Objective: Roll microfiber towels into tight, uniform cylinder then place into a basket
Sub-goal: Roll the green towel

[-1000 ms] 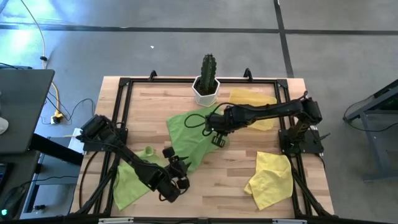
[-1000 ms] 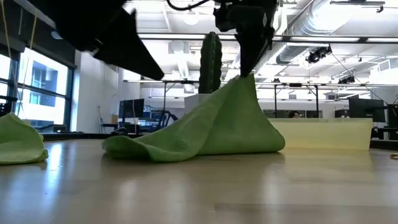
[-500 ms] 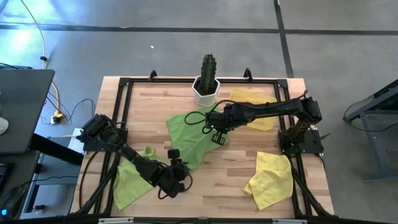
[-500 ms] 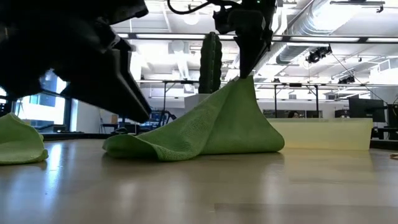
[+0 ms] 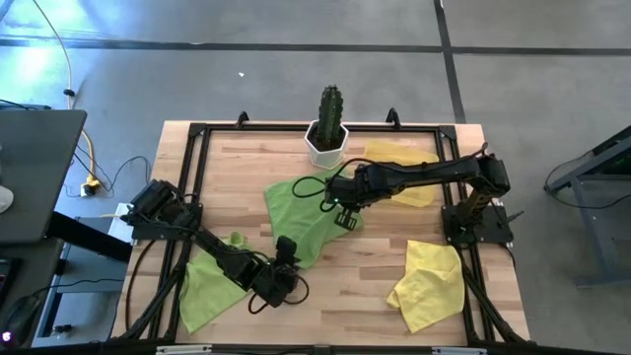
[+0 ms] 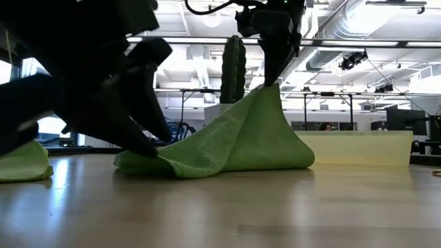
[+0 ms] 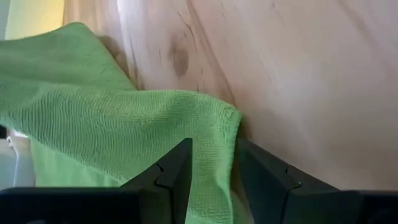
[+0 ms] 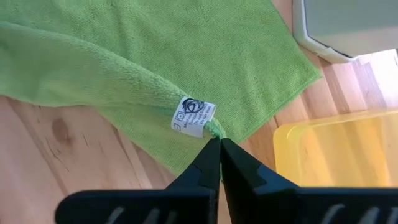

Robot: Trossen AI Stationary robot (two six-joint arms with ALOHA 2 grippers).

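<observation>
On the left of the wooden tabletop (image 5: 375, 286), one lime-green towel (image 5: 204, 291) lies crumpled near the front-left corner, partly under the left arm. The left hand (image 5: 286, 258) sits low at the near edge of the second lime-green towel (image 5: 301, 219), which is spread across the middle of the tabletop. In the left wrist view its two dark fingers (image 7: 171, 177) stand apart with the towel's corner lying between them; whether they actually pinch the cloth cannot be told.

In the low view this middle towel rises like a tent, its peak pulled up off the wood. The right hand (image 5: 344, 219) holds that peak: its fingers (image 8: 208, 165) are pressed together on a corner of the cloth right by the white care label (image 8: 193, 116).

Behind the middle towel, at the far edge, stands a cactus (image 5: 330, 106) in a white hexagonal pot (image 5: 325, 146). Just to the right of the pot lies the pale yellow basket (image 5: 399, 155), with the right arm stretching across its near side. The right wrist view shows the basket's rim close beside the lifted towel corner.

Further right, near the front, the bright yellow towel (image 5: 427, 282) lies loosely crumpled, well apart from both hands.
</observation>
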